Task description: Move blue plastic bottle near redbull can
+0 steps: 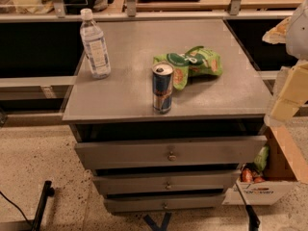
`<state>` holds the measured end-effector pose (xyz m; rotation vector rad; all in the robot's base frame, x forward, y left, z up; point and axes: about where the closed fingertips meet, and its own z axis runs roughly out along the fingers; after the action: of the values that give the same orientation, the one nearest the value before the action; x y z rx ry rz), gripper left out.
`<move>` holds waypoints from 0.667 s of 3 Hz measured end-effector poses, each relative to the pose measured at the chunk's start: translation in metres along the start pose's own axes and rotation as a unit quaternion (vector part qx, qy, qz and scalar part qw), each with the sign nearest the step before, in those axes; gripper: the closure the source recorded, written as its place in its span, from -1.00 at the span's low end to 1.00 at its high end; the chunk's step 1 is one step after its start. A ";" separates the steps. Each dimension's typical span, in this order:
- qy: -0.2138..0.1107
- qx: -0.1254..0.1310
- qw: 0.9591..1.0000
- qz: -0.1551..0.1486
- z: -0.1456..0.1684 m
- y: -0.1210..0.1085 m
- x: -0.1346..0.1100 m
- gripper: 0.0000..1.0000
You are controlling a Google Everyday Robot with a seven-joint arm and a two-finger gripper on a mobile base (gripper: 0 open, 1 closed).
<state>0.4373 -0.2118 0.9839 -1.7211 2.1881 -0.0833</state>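
Where the speckled floor lies closest, far below the redbull can, there is a cross of blue tape. A little above the tape, right under the can, are three gray drawers. Each one sticks out a bit and has a small round knob. Down and to the right of the can, a cardboard box sits on the floor beside the drawers. It has something red and something green in it, but I cannot tell what they are.

The can stands straight up on the gray tabletop, close to the front edge and about in the middle. It is blue and silver with a red mark, and its top is silver. Just behind the can, a bit to its right, lies a green snack bag. The bag is crumpled, and I cannot tell if it touches the can.

To the right of the can, past the side of the tabletop, is the pincer. It is pale and blocky, at the edge of the view, well away from the bottle. It is spread wide open.

The blue plastic bottle is well apart from the can, to its left and farther back. It stands straight up near the left edge of the tabletop. It is clear, with a white cap and a pale label.

Farthest back from the can, a metal rail with posts runs across behind the tabletop.
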 end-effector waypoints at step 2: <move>-0.012 0.007 1.000 -0.008 0.000 -0.017 -0.011 -1.00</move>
<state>0.4550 -0.2059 0.9908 -1.7233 2.1523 -0.0822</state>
